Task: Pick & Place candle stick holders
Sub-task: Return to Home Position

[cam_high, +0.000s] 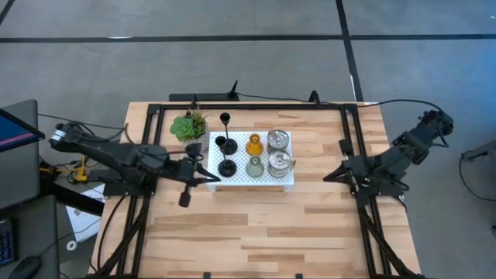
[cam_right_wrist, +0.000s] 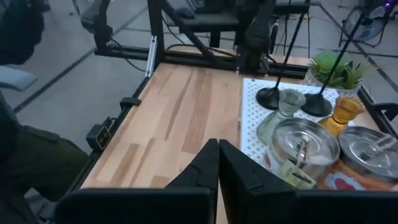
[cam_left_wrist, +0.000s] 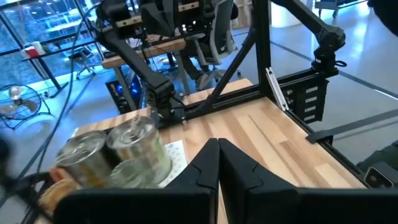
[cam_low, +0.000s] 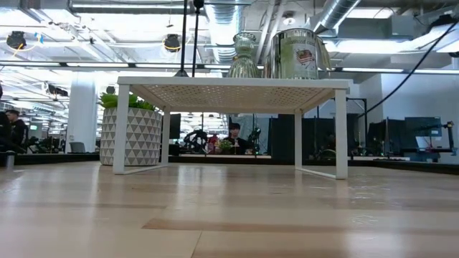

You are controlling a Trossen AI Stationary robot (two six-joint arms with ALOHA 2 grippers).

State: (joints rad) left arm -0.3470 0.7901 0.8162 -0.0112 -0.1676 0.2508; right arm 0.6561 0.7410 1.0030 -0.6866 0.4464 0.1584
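**Six candle holders on a white shelf, both arms drawn back**

Seen from above, a pale wooden desk fills the middle of the picture.

At far left, the left arm reaches in high across the desk. The left gripper hangs just beside the front left corner of a white perforated shelf. Its wrist view shows the two dark fingers pressed together, holding nothing.

Behind that gripper, a green plant in a patterned pot stands on the desk, just beside the shelf's back left corner.

The shelf sits in the middle of the desk, and all the holders appear to stand on top of it. At its left end are the thin black holders, with round bases and upright stems. Next comes the amber holder at the back, with the pale green holder in front of it. At the right end stand two silvery cups, one behind the other.

Right of the shelf is bare desk. The right gripper waits near the desk's right edge, apart from the shelf and pointing toward it. Its fingers are also closed together and empty.
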